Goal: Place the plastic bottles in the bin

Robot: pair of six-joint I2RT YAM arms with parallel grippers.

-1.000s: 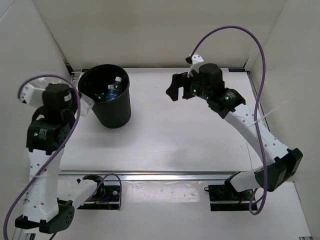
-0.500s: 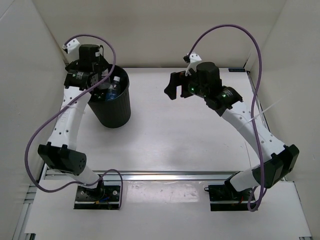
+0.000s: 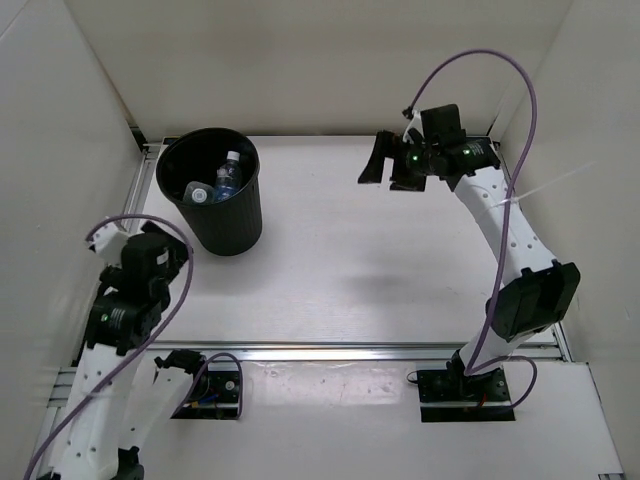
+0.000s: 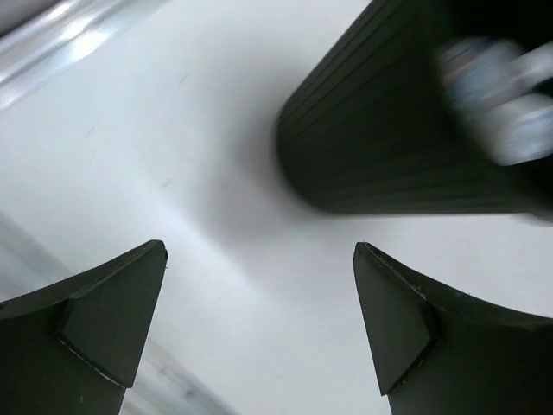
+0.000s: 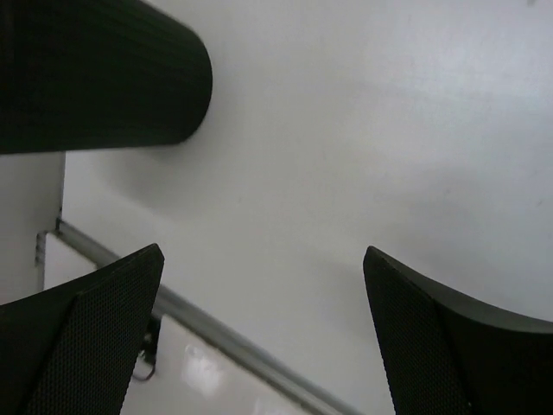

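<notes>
At the far left corner of the table (image 3: 350, 270), the bin (image 3: 232, 228) is standing upright: one round black wastebasket with ribbed, slightly tapering walls. Inside it, plastic bottles (image 4: 518, 130) are resting together. The top view is showing two for certain, a clear one with a blue label (image 3: 228, 178) and a clear one with a white cap (image 3: 196, 192); any others are lost in the dark interior. The left gripper (image 4: 259, 251) is hanging near the table's front left, its fingers spread wide and holding nothing, with the bin ahead of it and well apart. The right gripper (image 3: 386, 168) is hovering over the far right, likewise gaping and empty, well apart from the bin.
</notes>
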